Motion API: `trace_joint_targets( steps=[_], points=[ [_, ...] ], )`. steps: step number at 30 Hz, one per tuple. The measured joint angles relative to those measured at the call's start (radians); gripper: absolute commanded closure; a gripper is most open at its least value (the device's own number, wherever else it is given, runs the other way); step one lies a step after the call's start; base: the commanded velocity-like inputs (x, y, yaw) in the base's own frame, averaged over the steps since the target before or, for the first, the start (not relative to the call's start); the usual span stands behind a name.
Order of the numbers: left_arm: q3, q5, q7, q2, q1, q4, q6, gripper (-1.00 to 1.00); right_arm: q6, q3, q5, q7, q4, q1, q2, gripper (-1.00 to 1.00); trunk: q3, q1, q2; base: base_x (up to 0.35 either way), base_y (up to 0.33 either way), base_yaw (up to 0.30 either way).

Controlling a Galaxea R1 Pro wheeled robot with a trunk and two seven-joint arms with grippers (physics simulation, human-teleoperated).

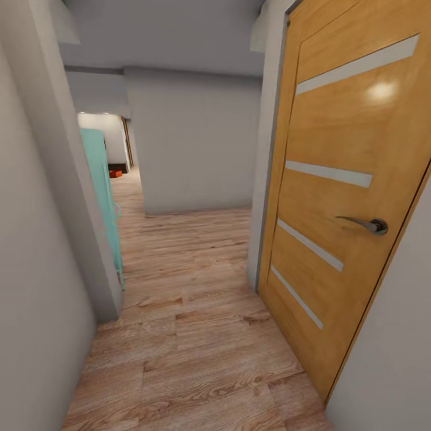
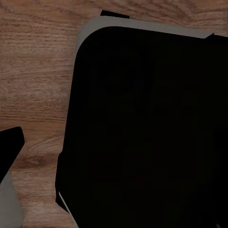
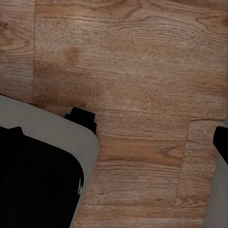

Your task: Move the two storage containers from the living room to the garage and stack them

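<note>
Far down the corridor, a small orange-red shape (image 1: 115,173) lies on the wood-plank floor in a lit room. It may be one of the storage containers but is too small to tell. In the left wrist view, one dark finger (image 2: 10,152) of my left gripper shows at the frame's edge over the planks, with nothing held. One dark finger (image 3: 221,142) of my right gripper likewise shows at the edge of the right wrist view, also with nothing held. Both wrist cameras look down on my black, grey-rimmed base (image 2: 142,123).
I am in a narrow hallway with a light wood-plank floor (image 1: 191,335). A honey-coloured door (image 1: 335,197) with a metal handle (image 1: 365,224) stands at the right. At the left are a grey wall corner (image 1: 90,239) and a teal panel (image 1: 105,197). A grey wall (image 1: 197,143) blocks straight ahead, and the passage continues left.
</note>
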Motion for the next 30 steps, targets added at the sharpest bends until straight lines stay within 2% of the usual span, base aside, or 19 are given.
trace_joint_targets(
  steps=[6,18,30],
  points=[
    [0.000,0.000,0.000,0.000,0.000,0.000,0.000,-1.00,0.000,0.000,0.000,0.000,0.000,0.000,-0.001,-1.00,0.000,0.000,0.000,0.000,0.000,0.055],
    [0.000,0.000,0.000,0.000,0.000,0.000,0.000,-1.00,0.000,0.000,0.000,0.000,0.000,0.000,-0.002,-1.00,0.000,0.000,0.000,0.003,0.000,0.258],
    [0.001,0.000,0.000,0.001,0.000,0.000,0.000,-1.00,0.000,0.000,0.000,0.000,0.000,0.000,-0.001,-1.00,0.000,-0.001,0.000,0.262,0.000,0.051]
  ],
)
